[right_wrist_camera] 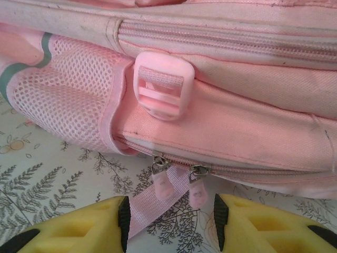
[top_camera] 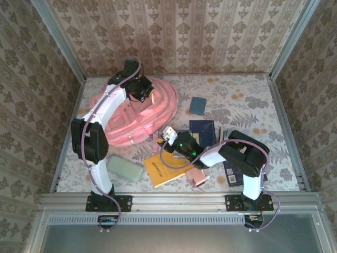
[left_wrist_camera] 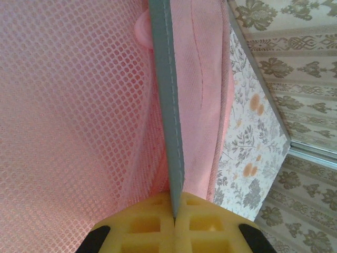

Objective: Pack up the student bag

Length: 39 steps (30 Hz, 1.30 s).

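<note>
We see L tool (left_wrist_camera: 174,217) clenched on bag's (left_wrist_camera: 68,105) grey trim (left_wrist_camera: 168,105) — R tool (right_wrist_camera: 171,213) parted at zip pulls (right_wrist_camera: 199,192), gripping nothing.

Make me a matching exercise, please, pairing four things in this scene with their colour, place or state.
Things:
1. left end effector
2. right end effector
3. case
4. book

Descriptions:
A. yellow, on the near side of the bag
B. open, facing the zip pulls
C. shut on the bag's grey trim
D. pale green, beside the left arm

Pairs: 1-C, 2-B, 3-D, 4-A
</note>
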Tool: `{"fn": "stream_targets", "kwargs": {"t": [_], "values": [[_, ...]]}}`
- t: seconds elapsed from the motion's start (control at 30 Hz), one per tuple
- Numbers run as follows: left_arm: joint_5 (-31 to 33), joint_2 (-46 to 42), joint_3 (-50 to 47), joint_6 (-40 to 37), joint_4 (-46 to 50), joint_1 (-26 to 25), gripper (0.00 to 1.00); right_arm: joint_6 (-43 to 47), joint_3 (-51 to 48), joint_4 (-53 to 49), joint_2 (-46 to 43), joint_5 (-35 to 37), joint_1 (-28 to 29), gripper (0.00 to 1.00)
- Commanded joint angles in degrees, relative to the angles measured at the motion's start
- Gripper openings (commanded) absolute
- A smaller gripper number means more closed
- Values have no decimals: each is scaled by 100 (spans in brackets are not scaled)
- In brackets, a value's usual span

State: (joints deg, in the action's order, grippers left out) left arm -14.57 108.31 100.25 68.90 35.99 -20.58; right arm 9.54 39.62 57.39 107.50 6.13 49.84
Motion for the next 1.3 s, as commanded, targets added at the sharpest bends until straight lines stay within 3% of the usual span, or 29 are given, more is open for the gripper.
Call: {"fn": "stream_targets", "kwargs": {"t": [0.0,0.57,1.0,1.27], "values": [[-256,-555,108,202,-460,42,0,296,21,372,207,122,-67,48],[-596,-798,-134,407,-797,143,0,-260,541,86,442,415,-140,51],[-670,-985,-438,501,-970,155,0,-573,741,-127,544,710,-125,34],[-644,-1031,-435,493,-961,186,0,-804,688,-342,569,943,-18,36]]}}
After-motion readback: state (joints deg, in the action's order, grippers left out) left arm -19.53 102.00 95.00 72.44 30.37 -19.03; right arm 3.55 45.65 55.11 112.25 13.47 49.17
